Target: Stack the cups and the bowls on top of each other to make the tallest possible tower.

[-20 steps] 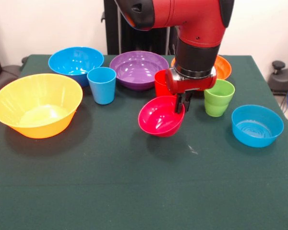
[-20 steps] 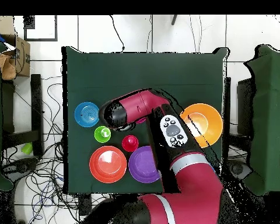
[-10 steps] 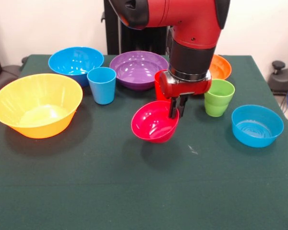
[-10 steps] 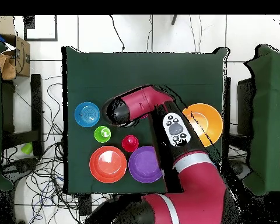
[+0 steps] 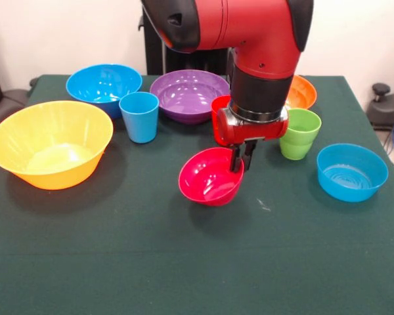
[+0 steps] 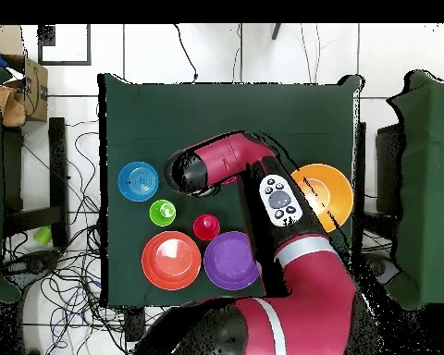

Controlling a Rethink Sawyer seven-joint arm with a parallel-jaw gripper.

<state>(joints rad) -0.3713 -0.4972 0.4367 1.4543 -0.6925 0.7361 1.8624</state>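
My gripper (image 5: 239,161) is shut on the right rim of the small magenta bowl (image 5: 209,178) and holds it tilted just above the cloth at mid-table. The red cup (image 5: 218,110) stands right behind it, partly hidden by the wrist. The green cup (image 5: 299,133) and the small blue bowl (image 5: 352,172) are to the right. The light blue cup (image 5: 139,116) and the big yellow-orange bowl (image 5: 50,143) are to the left. No tower shows; every piece stands singly. In the overhead view the arm (image 6: 221,166) hides the magenta bowl.
Along the far side stand the large blue bowl (image 5: 104,84), the purple bowl (image 5: 189,95) and the red-orange bowl (image 5: 305,92). The green table cloth (image 5: 184,262) stretches toward the camera. Overhead, the small blue bowl (image 6: 138,181) and green cup (image 6: 163,213) sit left of the arm.
My gripper has carried the magenta bowl a little to the left in the front view and slightly lower. The other cups and bowls have not moved.
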